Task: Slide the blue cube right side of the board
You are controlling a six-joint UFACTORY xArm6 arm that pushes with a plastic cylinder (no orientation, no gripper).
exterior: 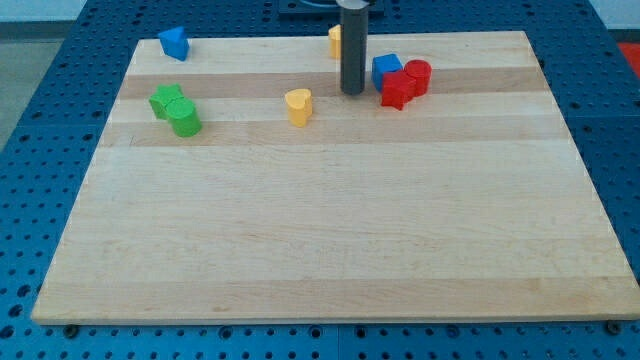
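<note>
**Rod closes in on blue cube**

My tip (352,92) rests on the wooden worktop (330,230) just to the view's left of the blue cube (386,69), which sits near the view's top, touching two red blocks (405,84). The end effector is a plain rod, holding nothing. A yellow heart-shaped block (298,105) lies near the tip, on its left.

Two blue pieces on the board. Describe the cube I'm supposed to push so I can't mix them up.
Start at the wooden board and its top edge, just right of centre, where my tip stands. The blue cube sits immediately to the tip's right, touching two red blocks. The other blue block lies alone in the top-left corner.
</note>
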